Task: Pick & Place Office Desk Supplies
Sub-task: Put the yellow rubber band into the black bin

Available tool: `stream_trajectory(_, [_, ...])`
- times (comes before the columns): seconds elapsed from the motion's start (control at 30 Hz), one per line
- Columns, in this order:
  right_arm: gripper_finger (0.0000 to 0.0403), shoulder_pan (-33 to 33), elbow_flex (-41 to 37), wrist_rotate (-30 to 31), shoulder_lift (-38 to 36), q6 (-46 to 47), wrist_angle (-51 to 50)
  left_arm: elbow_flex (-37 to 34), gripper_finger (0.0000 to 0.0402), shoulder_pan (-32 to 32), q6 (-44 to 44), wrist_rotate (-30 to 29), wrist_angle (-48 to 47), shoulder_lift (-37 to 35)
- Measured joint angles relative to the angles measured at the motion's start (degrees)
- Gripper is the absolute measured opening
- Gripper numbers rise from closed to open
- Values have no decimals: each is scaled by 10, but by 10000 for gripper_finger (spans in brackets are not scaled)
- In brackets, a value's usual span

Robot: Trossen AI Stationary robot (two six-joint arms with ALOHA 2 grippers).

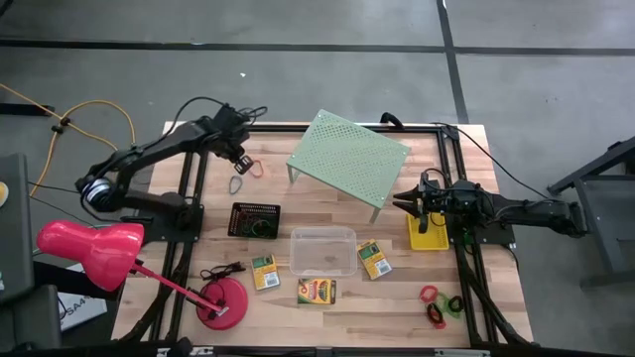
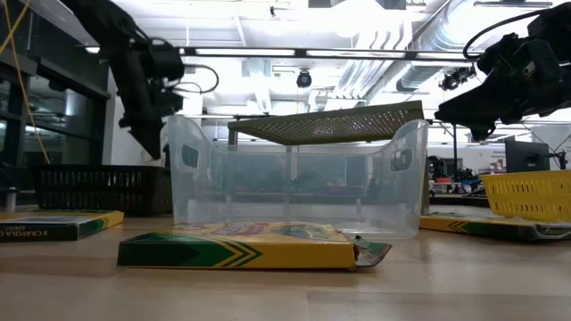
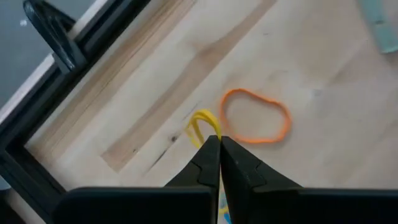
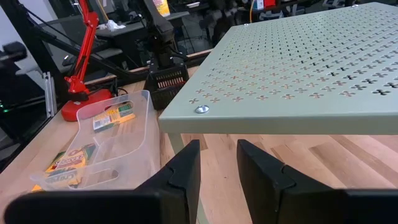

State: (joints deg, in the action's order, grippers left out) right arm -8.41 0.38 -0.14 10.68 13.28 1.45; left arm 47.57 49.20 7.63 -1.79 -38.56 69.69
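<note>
I note the left hand [image 3: 219, 144] clenched on a yellow rubber band [image 3: 204, 124] at the far left part of the counter [image 1: 397, 297], with an orange rubber band [image 3: 255, 116] lying flat just beside it. The right hand [image 4: 217, 163] hangs released and holding nothing above the yellow basket [image 1: 429, 238], beside the pale green perforated shelf [image 1: 349, 159]. Nearer the front, I see the black mesh tray [image 1: 255, 220], the clear tub [image 1: 322, 251] and three card boxes [image 1: 317, 291].

Left end effector [image 3: 219, 144] closed (right [image 4: 217, 163] parted)
</note>
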Motion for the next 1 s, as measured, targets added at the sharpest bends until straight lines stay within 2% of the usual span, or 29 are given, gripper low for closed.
stream_trajectory(0.4, [94, 0, 0, 0, 0, 0, 0, 0, 0, -120, -83, -3, -71, -28])
stream_trajectory(1.0, [94, 0, 0, 0, 0, 0, 0, 1, 0, -388, -150, -6, -97, -28])
